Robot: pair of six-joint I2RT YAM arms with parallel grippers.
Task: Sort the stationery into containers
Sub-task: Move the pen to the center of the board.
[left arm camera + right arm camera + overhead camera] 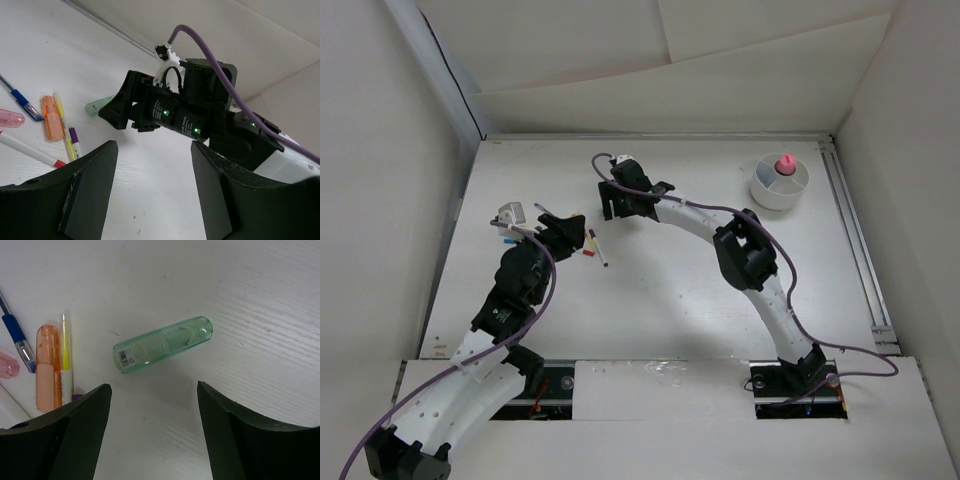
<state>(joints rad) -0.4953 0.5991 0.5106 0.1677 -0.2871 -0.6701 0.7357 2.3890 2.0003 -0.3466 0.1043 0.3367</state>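
Near the far right corner of the table (pixel 720 320) stands the round white cup (pixel 779 184), with thin walls inside that split it into parts. One short tube with a pink cap (pixel 784 163) stands up in the part on the far side. I cannot tell what is in the other parts. The rest of the stationery lies on the table well apart from the cup, over toward the left edge. The right gripper (pixel 152 390) hangs over a see-through green tube (pixel 162 344). This tube lies flat on its side and a bit slanted. The gripper's two fingers are spread wide and do not touch the tube. Just beside the green tube, on its left in the right wrist view, lie an orange tube (pixel 46 367) and a thin yellow pen (pixel 65 347), side by side and touching. A blue pen (pixel 17 335) and a pink piece (pixel 6 365) lie a little farther on. A white pen with a red tip (pixel 30 150) lies near them. The left gripper (pixel 153 147) is near the pens too, pointing at the right gripper. Its fingers are apart, with only bare table between them.
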